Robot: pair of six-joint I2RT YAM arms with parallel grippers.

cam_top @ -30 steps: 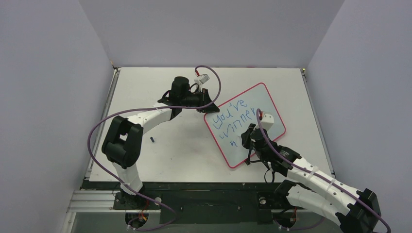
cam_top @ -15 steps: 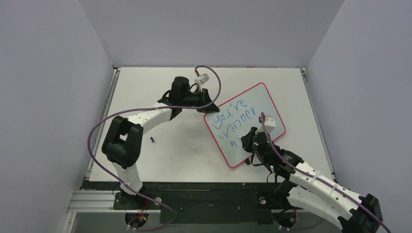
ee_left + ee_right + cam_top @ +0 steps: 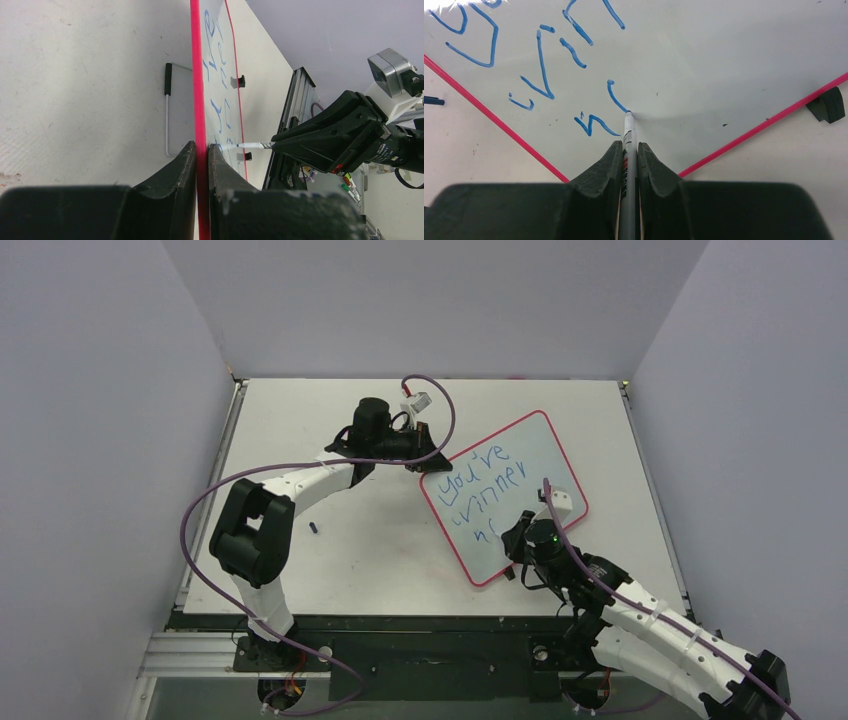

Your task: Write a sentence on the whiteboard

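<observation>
The whiteboard [image 3: 548, 452] sits askew on the table [image 3: 300, 420]. The left gripper [image 3: 201, 148] is clamped on its pink frame at the corner beside the first word, with the frame running straight between the two fingers. The right gripper [image 3: 630, 146] hangs over the board's near corner, its jaws pinched tight on a pen [image 3: 628, 131]. The pen's tip touches the white surface at the lower end of a curved stroke, at the end of the third slanted line of the blue sentence [image 3: 482, 488].
</observation>
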